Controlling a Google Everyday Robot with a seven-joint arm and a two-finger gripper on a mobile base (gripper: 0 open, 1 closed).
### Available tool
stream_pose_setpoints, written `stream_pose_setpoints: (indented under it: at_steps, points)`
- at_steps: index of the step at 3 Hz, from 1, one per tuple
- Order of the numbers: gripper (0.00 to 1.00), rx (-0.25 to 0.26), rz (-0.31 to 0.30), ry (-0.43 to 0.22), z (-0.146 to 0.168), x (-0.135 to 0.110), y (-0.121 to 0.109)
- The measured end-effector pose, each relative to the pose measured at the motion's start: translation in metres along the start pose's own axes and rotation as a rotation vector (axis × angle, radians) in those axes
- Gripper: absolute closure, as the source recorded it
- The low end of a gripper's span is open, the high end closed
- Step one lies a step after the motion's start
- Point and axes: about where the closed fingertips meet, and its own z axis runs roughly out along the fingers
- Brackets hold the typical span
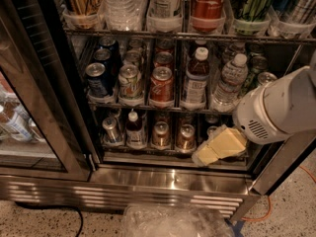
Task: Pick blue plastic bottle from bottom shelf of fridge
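Observation:
The fridge [173, 179] stands open, with a steel base and dark wire racks. On the bottom shelf [148, 149] the blue plastic bottle [133, 130] stands upright in the second lane from the left; it is small, with a white cap and a dark neck. A silver can [111, 130] is on its left and copper cans [160, 135] on its right. My gripper [200, 157], pale yellow on a white arm [276, 107], hangs in front of the shelf's right end. It points down-left, well to the right of the bottle, and touches nothing.
The middle shelf holds cans, a larger white-capped bottle [196, 78] and a clear water bottle [228, 83]. A Coca-Cola can [207, 1] stands on the top rack. The open glass door [29, 107] is on the left. A crumpled plastic bag [173, 221] and cables lie on the floor.

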Motion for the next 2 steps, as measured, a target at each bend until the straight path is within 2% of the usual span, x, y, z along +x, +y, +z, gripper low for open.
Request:
stream_pose_setpoints:
  at_steps: [1,2]
  points:
    - [0.0,-0.004,0.033,-0.043,0.017,-0.007,0.008]
    - [0.0,-0.035,0.096,-0.124,0.054,-0.013,0.039]
